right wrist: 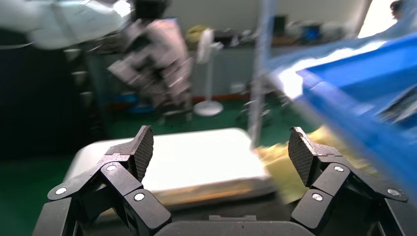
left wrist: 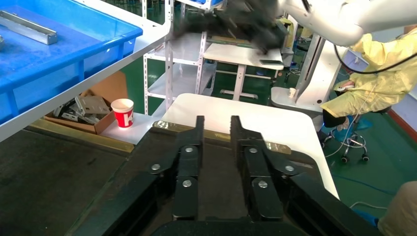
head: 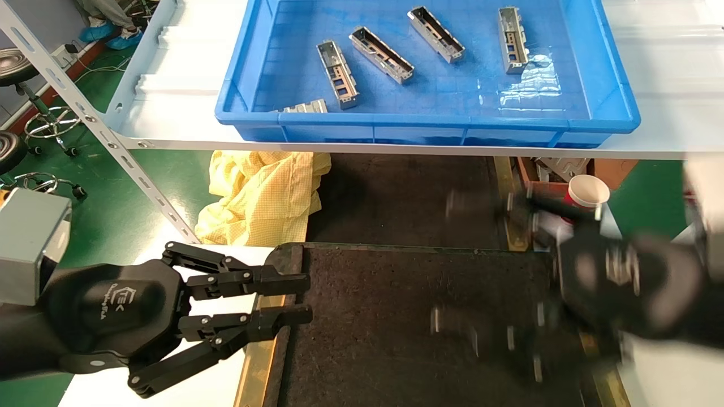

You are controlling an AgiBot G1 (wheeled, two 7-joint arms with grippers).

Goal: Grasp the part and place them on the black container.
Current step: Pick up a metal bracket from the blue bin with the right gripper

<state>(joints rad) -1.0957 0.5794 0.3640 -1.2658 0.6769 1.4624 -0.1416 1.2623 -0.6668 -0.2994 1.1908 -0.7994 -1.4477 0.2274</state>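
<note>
Several silver-grey parts lie in the blue bin point(head: 613, 113) on the white shelf, among them one part point(head: 337, 73) near its left side and another point(head: 513, 39) at the right. Below the shelf lies the black container point(head: 396, 316), a flat felt-like tray with brass strips. My left gripper point(head: 308, 297) point(left wrist: 214, 120) hovers over the tray's left edge, open by a narrow gap with nothing between its fingers. My right gripper point(head: 452, 263) point(right wrist: 221, 147) is blurred over the tray's right side, open wide and empty.
A yellow cloth point(head: 263, 195) lies under the shelf behind the tray. A red and white paper cup point(head: 587, 192) stands at the right beside a cardboard box point(left wrist: 86, 108) of metal pieces. A slanted shelf post point(head: 85, 113) crosses the left side.
</note>
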